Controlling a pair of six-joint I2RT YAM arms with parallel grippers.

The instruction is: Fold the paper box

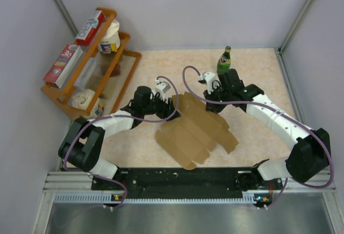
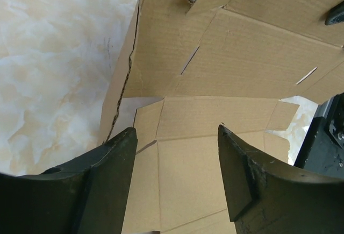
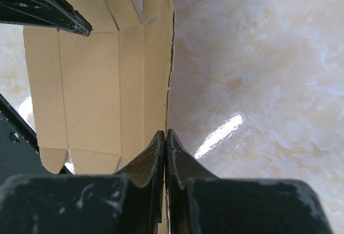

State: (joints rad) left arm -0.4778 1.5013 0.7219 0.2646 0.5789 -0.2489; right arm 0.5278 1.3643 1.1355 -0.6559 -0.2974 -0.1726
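Note:
The paper box [image 1: 196, 129] is a brown die-cut cardboard sheet lying mostly flat in the middle of the table, with its far edge raised. My left gripper [image 1: 173, 105] is open over the box's far left part. In the left wrist view its jaws [image 2: 177, 129] stand wide apart above the cardboard [image 2: 215, 72], holding nothing. My right gripper [image 1: 210, 97] is at the far right edge. In the right wrist view its jaws [image 3: 165, 133] are shut on the upturned side wall of the box [image 3: 91, 83].
A green bottle [image 1: 224, 59] stands at the back, just behind the right gripper. An orange rack [image 1: 91, 67] with red-and-white cartons and jars stands at the back left. Marbled tabletop [image 3: 258, 56] lies right of the box.

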